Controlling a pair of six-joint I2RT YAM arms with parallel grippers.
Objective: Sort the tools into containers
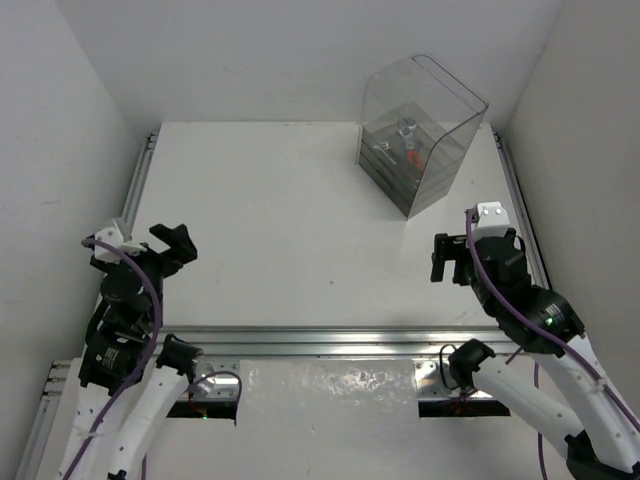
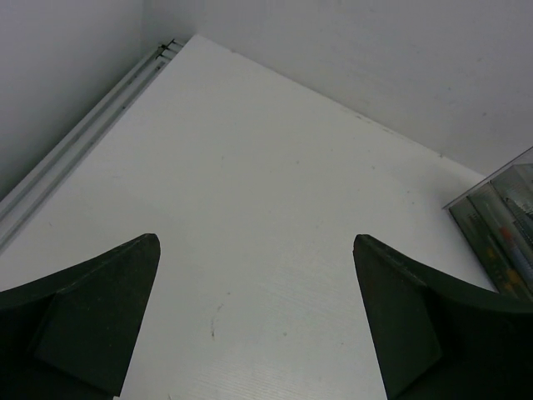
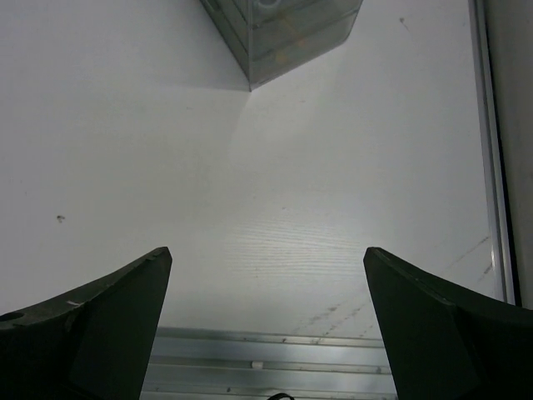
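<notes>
A tall transparent box [image 1: 420, 135] with a curved cover stands at the back right of the table. Inside it is a stack of grey-tinted trays [image 1: 398, 160] with tools in the uppermost one: a silver piece [image 1: 405, 128] and a red handle [image 1: 413, 156] show. The box's corner also shows in the left wrist view [image 2: 498, 223] and the right wrist view [image 3: 279, 33]. No loose tools lie on the table. My left gripper [image 1: 172, 245] is open and empty at the near left. My right gripper [image 1: 447, 258] is open and empty at the near right, in front of the box.
The white table [image 1: 290, 220] has metal rails along its left edge [image 1: 138, 180], right edge [image 1: 520, 200] and near edge [image 1: 330, 340]. White walls close in the back and both sides.
</notes>
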